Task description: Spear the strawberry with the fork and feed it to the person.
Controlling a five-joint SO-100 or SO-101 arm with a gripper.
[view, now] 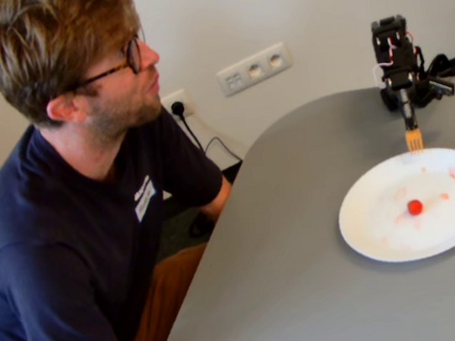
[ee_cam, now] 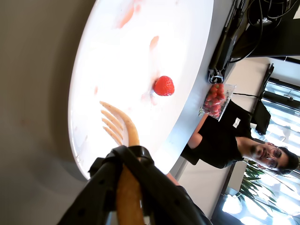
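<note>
On the desk (view: 304, 236), the white plate (view: 372, 235) holds one small bright-red strawberry (view: 415, 207) among pink smears, while the fingers (ee_cam: 129, 161) grip the pale fork (view: 414, 140) above its rim.

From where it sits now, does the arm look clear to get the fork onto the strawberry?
Probably yes. The fork hangs tines-down over the far rim of the plate, and the strawberry lies alone near the plate's middle. Only juice smears lie between them in both views; nothing blocks the way.

The fork (ee_cam: 123, 140) handle is held in the black gripper (ee_cam: 129, 164). The man (view: 71, 201) is cropped at the fixed view's bottom edge.
</note>
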